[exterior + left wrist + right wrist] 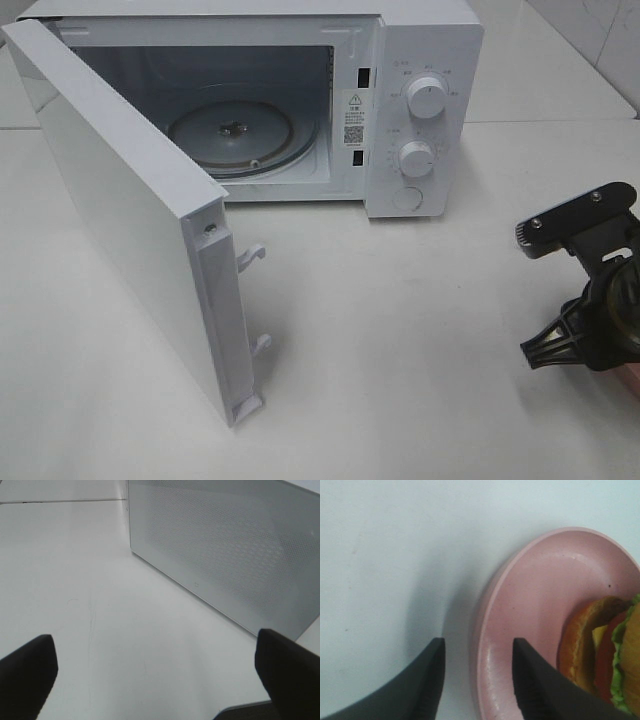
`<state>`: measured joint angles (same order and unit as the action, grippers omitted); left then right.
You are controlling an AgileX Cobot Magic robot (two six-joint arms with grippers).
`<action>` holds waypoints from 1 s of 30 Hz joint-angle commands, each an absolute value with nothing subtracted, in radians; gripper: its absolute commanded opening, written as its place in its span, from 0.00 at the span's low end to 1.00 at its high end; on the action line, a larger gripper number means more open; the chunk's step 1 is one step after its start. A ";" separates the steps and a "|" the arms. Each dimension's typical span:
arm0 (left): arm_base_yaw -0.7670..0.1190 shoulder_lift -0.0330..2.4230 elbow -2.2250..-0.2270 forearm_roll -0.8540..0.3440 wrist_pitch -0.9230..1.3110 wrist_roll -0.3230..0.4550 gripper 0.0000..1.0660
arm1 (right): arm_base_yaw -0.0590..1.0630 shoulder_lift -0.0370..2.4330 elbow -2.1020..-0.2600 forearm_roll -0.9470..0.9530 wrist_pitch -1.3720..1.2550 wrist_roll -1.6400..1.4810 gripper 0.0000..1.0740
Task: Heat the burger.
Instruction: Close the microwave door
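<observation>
Exterior high: open microwave door [130, 200] (swung wide) beside glass turntable [232, 135].

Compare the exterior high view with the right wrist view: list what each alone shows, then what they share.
Only the exterior high view shows the white microwave, its door swung open, the glass turntable inside and two knobs.

Only the right wrist view shows the burger on the pink plate, and the right claw with jaws parted astride the plate's rim.

Both show the white table and part of the right arm.
</observation>
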<state>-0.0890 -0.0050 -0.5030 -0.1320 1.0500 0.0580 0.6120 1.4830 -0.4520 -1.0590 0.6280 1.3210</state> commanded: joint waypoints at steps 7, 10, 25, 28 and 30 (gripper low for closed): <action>-0.087 -0.024 -0.500 -0.132 1.036 0.052 0.94 | 0.611 1.325 -0.457 -0.890 0.523 1.090 0.42; -0.087 -0.024 -0.500 -0.132 1.036 0.052 0.94 | 0.611 1.273 -0.457 -0.828 0.511 1.007 0.45; -0.087 -0.024 -0.500 -0.132 1.036 0.052 0.94 | 0.611 0.990 -0.457 -0.430 0.530 0.561 0.63; -0.087 -0.024 -0.500 -0.132 1.036 0.052 0.94 | 0.611 0.938 -0.457 -0.360 0.548 0.495 0.63; -0.087 -0.024 -0.500 -0.132 1.036 0.052 0.94 | 0.611 0.901 -0.458 -0.322 0.563 0.460 0.63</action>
